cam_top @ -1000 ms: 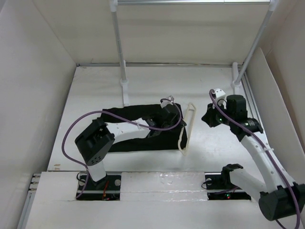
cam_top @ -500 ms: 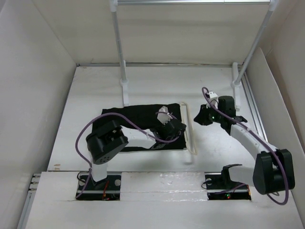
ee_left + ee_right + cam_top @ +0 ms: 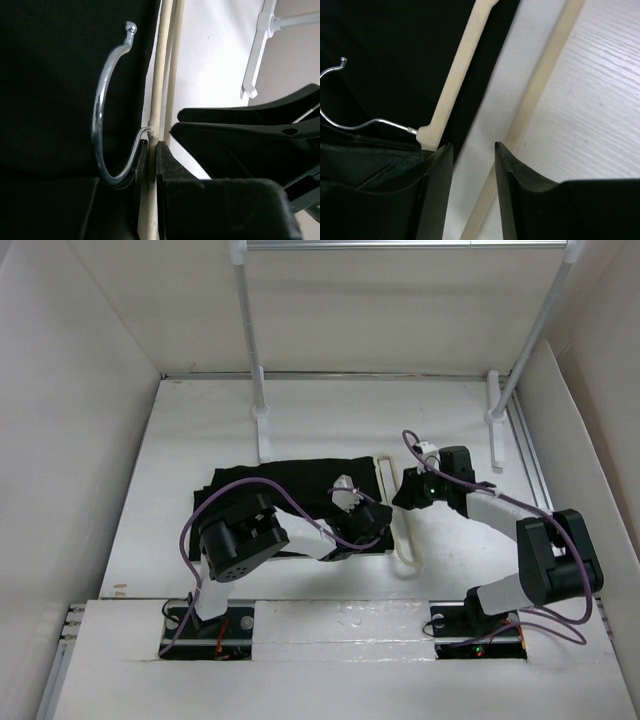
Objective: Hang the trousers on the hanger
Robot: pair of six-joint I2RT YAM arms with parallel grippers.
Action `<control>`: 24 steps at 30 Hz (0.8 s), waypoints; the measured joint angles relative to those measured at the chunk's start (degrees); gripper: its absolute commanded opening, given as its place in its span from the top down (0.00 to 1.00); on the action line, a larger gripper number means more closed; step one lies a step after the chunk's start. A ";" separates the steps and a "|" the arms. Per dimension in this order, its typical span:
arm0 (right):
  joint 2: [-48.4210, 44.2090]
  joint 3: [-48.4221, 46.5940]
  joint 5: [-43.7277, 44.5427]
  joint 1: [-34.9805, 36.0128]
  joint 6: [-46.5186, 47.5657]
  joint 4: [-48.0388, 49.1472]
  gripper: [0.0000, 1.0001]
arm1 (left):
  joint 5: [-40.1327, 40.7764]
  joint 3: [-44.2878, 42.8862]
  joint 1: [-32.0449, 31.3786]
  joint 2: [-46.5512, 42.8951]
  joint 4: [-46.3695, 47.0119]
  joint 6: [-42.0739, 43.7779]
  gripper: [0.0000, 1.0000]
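Observation:
The black trousers (image 3: 265,490) lie flat mid-table, left of centre. The cream hanger (image 3: 407,545) lies along their right edge, its metal hook (image 3: 100,120) over the cloth (image 3: 50,75). My left gripper (image 3: 370,527) is shut on the hanger's bar (image 3: 154,100) at the neck, just below the hook. My right gripper (image 3: 402,498) is open and empty just right of the hanger; in the right wrist view its fingertips (image 3: 470,150) stand between the hanger's two bars (image 3: 460,65), above the table.
Two white rack poles (image 3: 250,350) (image 3: 535,335) rise at the back, their feet (image 3: 265,440) (image 3: 495,420) on the table. White walls close in on the left, back and right.
The hanger has come down from a tilted stand to lie beside the trousers. My left gripper moved down with it. My right gripper moved left to the hanger.

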State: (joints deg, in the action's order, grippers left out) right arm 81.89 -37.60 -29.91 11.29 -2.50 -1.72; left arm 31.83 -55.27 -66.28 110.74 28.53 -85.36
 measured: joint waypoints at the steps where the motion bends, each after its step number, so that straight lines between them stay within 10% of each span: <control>1: 0.50 0.00 -0.22 0.22 -0.04 0.52 0.52 | 0.02 0.00 0.00 0.00 -0.02 0.00 1.00; 17: 8.72 0.70 -3.15 3.06 -6.19 10.71 0.48 | 0.46 1.49 1.05 -1.66 -2.67 1.70 1.00; 24: 12.26 2.16 -5.86 3.72 -9.94 16.65 0.92 | 0.37 2.43 1.92 -3.04 -3.48 2.78 1.00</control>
State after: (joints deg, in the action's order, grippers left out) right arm 94.15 -35.44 -35.77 15.00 -12.45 14.94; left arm 32.21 -52.84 -64.36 107.70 25.06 -82.59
